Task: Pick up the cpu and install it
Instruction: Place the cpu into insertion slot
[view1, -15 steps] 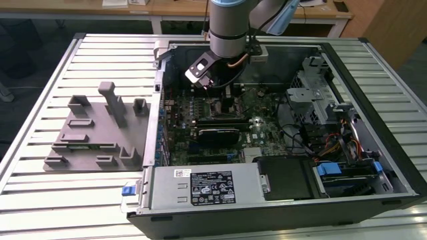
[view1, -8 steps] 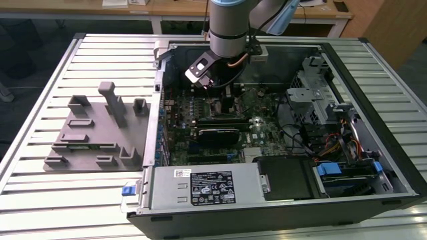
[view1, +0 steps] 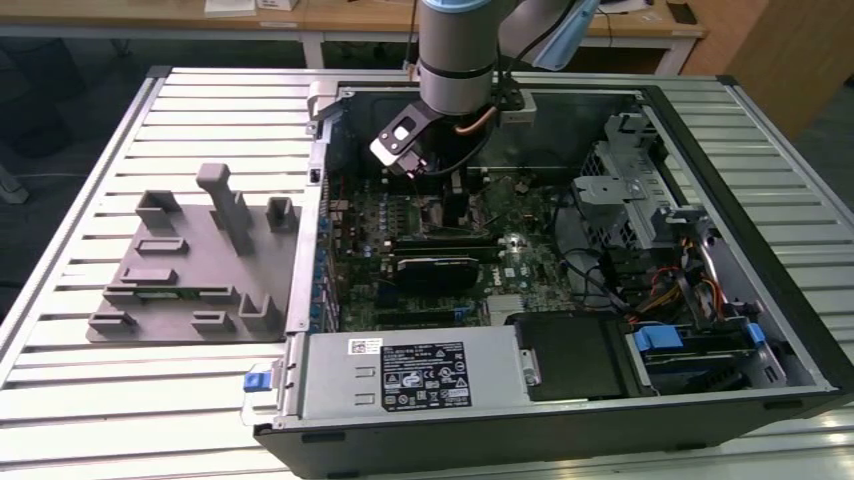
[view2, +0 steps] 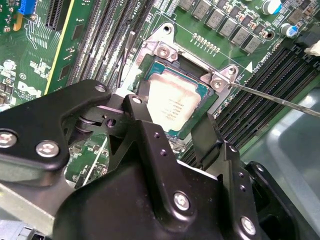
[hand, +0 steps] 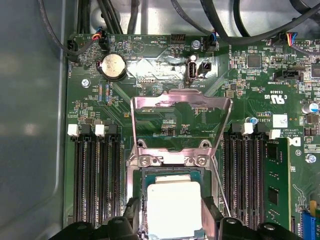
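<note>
So we're looking at the arm's black two-finger claw (view2: 170, 117) hanging straight down into the open black computer case (view1: 787, 290). The small flat square cpu with the shiny silver-grey metal top (hand: 172, 207) is sitting dead between its fingertips (hand: 132, 217), down in the socket on the green motherboard (hand: 90, 100).

The jaws are standing about one chip-width apart, and we're reading them as pinching the cpu by two opposite edges, the ones facing the banks of long black memory slots (hand: 97, 175) (the chip's square, so no long axis to fuss over).

The shiny hinged metal retention plate (hand: 180, 102) is lying flipped open toward the round silver coin battery (hand: 112, 65), not over the chip. We're judging it's all turning on that straight-down line: chip flat, square to the socket.
</note>
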